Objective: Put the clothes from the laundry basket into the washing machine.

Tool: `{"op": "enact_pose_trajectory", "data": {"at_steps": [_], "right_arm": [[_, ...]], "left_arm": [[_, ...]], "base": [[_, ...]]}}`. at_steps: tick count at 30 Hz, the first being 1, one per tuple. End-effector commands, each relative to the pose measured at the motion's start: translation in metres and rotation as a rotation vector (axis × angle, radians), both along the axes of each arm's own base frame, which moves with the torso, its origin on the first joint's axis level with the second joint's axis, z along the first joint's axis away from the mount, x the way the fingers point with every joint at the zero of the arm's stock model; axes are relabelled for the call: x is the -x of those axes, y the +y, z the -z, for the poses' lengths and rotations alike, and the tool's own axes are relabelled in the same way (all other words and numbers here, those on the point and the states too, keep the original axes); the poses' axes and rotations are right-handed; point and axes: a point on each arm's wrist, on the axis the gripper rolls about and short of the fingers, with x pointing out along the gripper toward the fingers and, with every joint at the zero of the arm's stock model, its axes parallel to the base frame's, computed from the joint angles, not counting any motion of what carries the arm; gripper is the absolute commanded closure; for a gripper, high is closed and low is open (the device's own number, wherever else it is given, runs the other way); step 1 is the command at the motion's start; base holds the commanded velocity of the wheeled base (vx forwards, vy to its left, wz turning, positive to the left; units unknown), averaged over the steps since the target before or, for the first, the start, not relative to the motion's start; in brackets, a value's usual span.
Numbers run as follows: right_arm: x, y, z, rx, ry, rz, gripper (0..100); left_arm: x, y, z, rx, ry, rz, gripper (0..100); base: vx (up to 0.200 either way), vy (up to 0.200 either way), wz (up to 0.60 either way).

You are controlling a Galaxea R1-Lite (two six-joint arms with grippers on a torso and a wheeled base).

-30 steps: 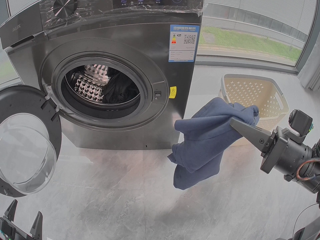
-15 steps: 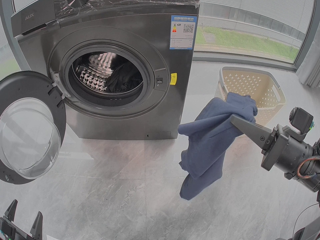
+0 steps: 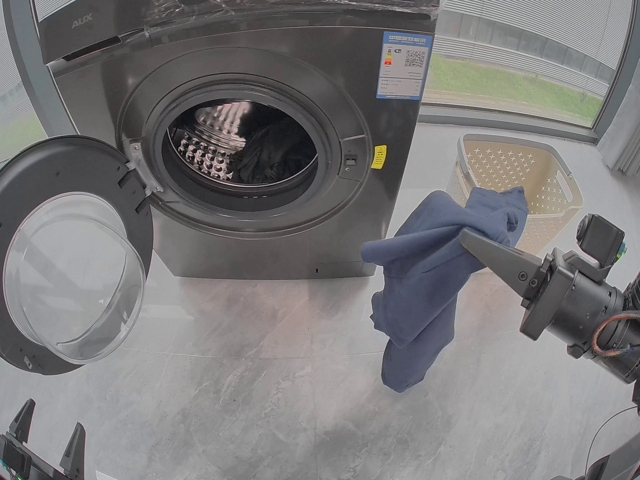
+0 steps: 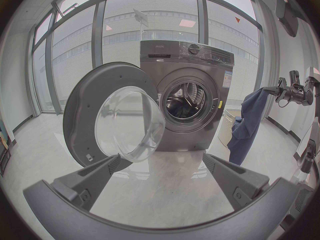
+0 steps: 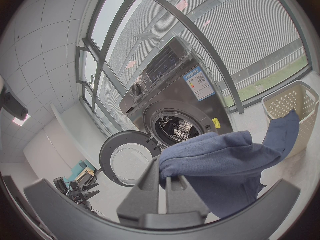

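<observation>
"Cloth hangs long off that right gripper [image 3: 467,238], doesn't it? Its fingers are pinched tight on one bunched corner of the blue garment [image 3: 427,281]. The rest dangles in the air near the floor [image 3: 253,381], between the laundry basket [image 3: 527,168] and the washing machine [image 3: 280,48]."

"Yes, and I'd say that tail is the tricky bit. To reach the drum opening [image 3: 220,135], the arm has to carry it across to the robot's left. It needs to go high enough that the tail clears the lower lip, then well inside before letting go. Otherwise it may drape over the rim."

"Anything in the way?"

"Not much. The door [image 3: 60,168] is swung wide to the left, off the path. Some dark clothing [image 3: 277,155] already lies in the drum, but there looks to be room. The left gripper [image 3: 52,421] is held up well above the floor, fingers spread wide, holding nothing."
</observation>
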Motion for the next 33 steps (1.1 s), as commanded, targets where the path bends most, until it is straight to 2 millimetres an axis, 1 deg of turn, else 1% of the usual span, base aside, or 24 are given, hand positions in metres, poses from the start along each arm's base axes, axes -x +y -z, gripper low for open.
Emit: {"op": "enact_pose_trajectory", "data": {"at_steps": [1, 9, 15, 16, 18, 19, 22, 25, 28, 29, 33], "right_arm": [[-0.002, 0.0, -0.003, -0.008, -0.008, 0.008, 100], [-0.008, 0.004, -0.027, -0.084, -0.053, 0.073, 100], [-0.013, 0.009, -0.032, -0.139, -0.065, 0.068, 100], [-0.019, 0.011, -0.029, -0.13, -0.062, 0.089, 100], [-0.023, 0.014, -0.025, -0.115, -0.049, 0.102, 100], [-0.031, 0.018, -0.021, -0.097, -0.03, 0.124, 100], [-0.045, 0.024, -0.016, -0.071, -0.021, 0.158, 100], [-0.052, 0.031, -0.013, -0.058, -0.016, 0.159, 100], [-0.058, 0.036, -0.006, -0.046, -0.004, 0.159, 100], [-0.061, 0.04, -0.001, -0.038, 0.01, 0.155, 100], [-0.062, 0.046, 0.002, -0.035, 0.013, 0.139, 100]], "left_arm": [[0.0, 0.0, 0.004, 0.0, 0.002, -0.001, 0], [0.0, 0.0, 0.004, -0.001, 0.002, -0.001, 0], [0.0, 0.0, 0.004, 0.0, 0.002, -0.001, 0], [0.0, 0.0, 0.004, -0.001, 0.002, -0.001, 0], [0.0, 0.0, 0.004, -0.003, 0.002, -0.001, 0], [0.0, 0.0, 0.004, -0.001, 0.002, -0.001, 0], [0.0, 0.0, 0.004, 0.0, 0.002, -0.001, 0], [0.0, 0.0, 0.004, 0.002, 0.002, -0.001, 0], [0.0, 0.0, 0.004, 0.005, 0.002, -0.001, 0], [0.0, 0.0, 0.004, 0.006, 0.002, -0.002, 0], [0.0, 0.0, 0.004, 0.008, 0.002, -0.004, 0]], "base": [[0.0, 0.2, 0.0], [0.0, 0.0, 0.0], [0.0, 0.0, 0.0], [0.0, 0.0, 0.0], [0.0, 0.0, 0.0], [0.0, 0.0, 0.0], [0.0, 0.0, 0.0], [0.0, 0.0, 0.0], [0.0, 0.0, 0.0], [0.0, 0.0, 0.0], [0.0, 0.0, 0.0]]}}
